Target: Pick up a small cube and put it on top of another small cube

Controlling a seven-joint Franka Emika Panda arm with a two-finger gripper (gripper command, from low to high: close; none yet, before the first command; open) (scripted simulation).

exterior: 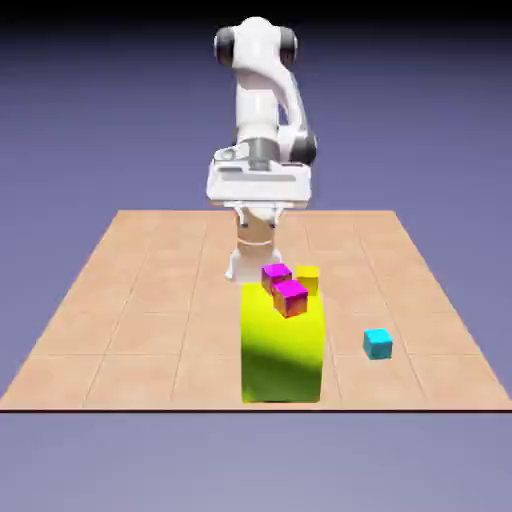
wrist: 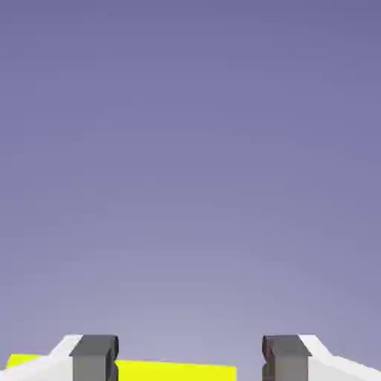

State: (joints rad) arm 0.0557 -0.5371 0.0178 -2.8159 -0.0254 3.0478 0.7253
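The small cyan cube [exterior: 377, 344] sits alone on the tabletop toward the exterior view's right. Two magenta cubes [exterior: 290, 297] [exterior: 276, 272] and a small yellow cube [exterior: 306, 280] cluster near the middle, at the top edge of a tall yellow block [exterior: 280, 345]. My gripper [exterior: 258, 190] hangs high above the table's far side, well away from the cyan cube. In the hand view the gripper [wrist: 190, 361] is open, and its grey fingertips [wrist: 94, 357] stand wide apart with nothing between them. That view shows mostly backdrop, with a yellow strip [wrist: 175, 370] at the bottom; the cyan cube is out of it.
The tall yellow block stands near the table's front edge [exterior: 150, 407] and is the largest obstacle. The robot's base [exterior: 245, 262] is just behind the cube cluster.
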